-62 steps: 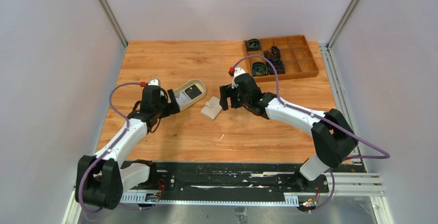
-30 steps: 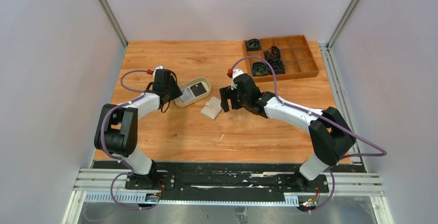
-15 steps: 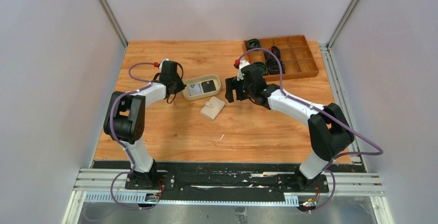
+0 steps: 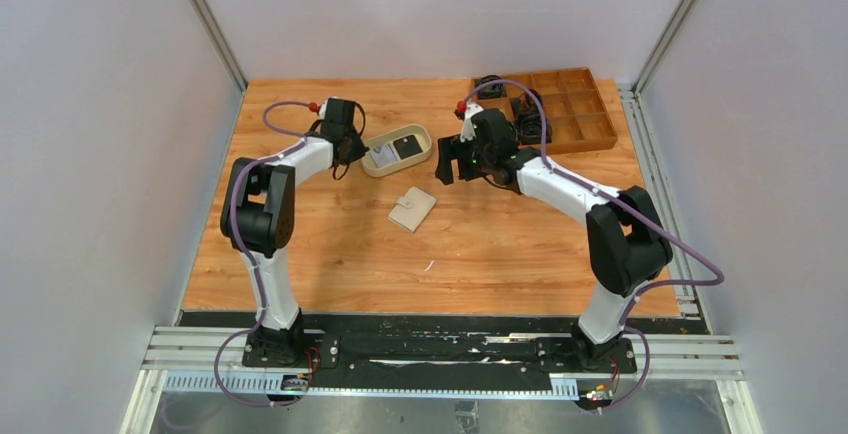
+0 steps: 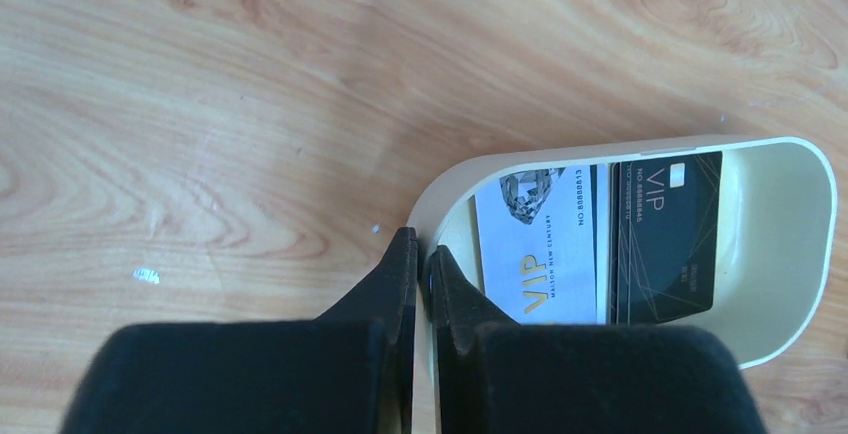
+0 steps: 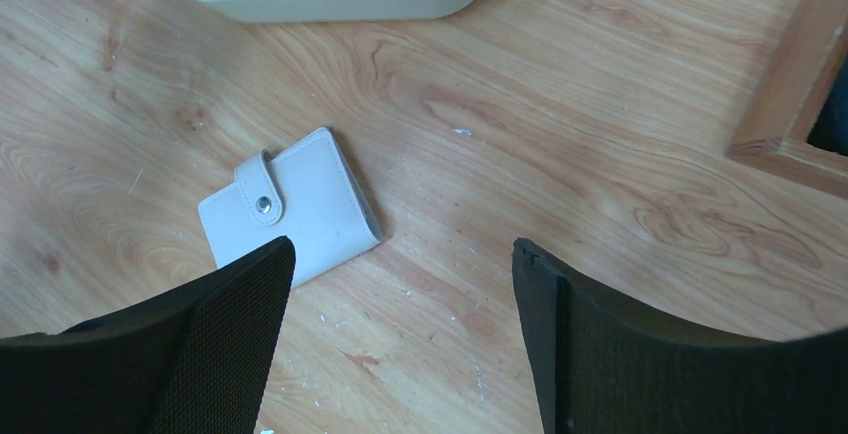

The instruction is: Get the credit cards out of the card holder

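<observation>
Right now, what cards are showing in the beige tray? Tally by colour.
white card: 1
black card: 1
Total showing: 2. They lie side by side in the tray. The card holder lies snapped shut on the table outside it.

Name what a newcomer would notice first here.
Toward the far side of the table, the left gripper pinches the rim of an oval tray holding a white card and a black card. Nearer, the snapped-shut card holder lies flat, with the open right gripper hovering close by.
</observation>
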